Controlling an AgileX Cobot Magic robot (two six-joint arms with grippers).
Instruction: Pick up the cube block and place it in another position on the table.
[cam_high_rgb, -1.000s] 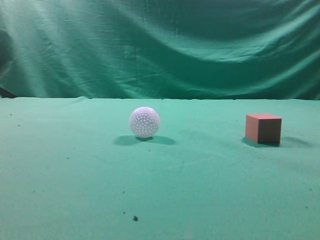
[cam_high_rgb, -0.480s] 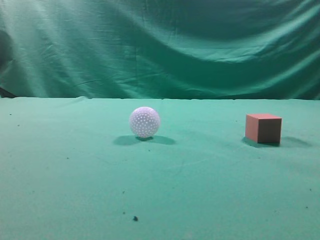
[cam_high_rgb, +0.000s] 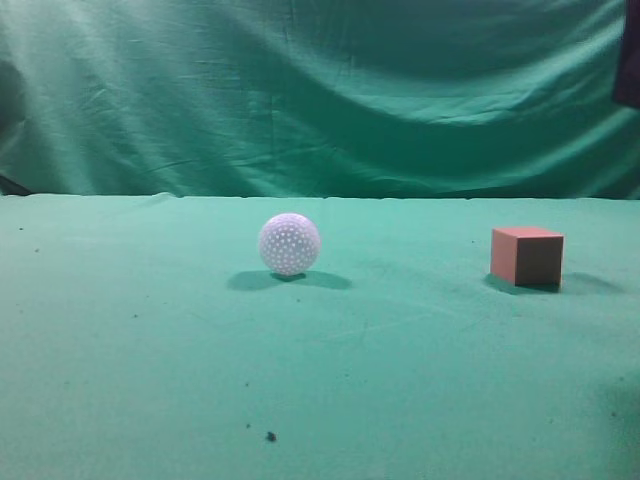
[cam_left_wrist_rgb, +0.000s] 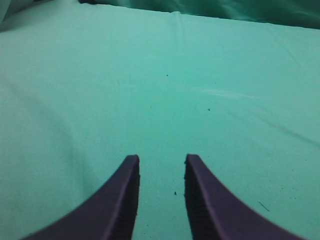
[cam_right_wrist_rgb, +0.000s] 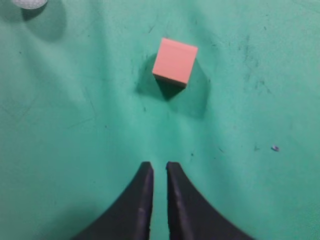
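The salmon-red cube block sits on the green table at the right, apart from everything else. In the right wrist view the cube block lies ahead of my right gripper, slightly to its right. That gripper's fingers are nearly together with only a narrow slit between them, and they hold nothing. A dark part of the right arm shows at the top right edge of the exterior view. My left gripper is open and empty over bare green cloth; no cube shows in its view.
A white dimpled ball rests on the table left of the cube, and its edge shows at the top left of the right wrist view. A wrinkled green curtain hangs behind the table. Dark specks dot the cloth.
A dark part of the right arm has come into the exterior view at the top right edge. The cube and the ball have not moved.
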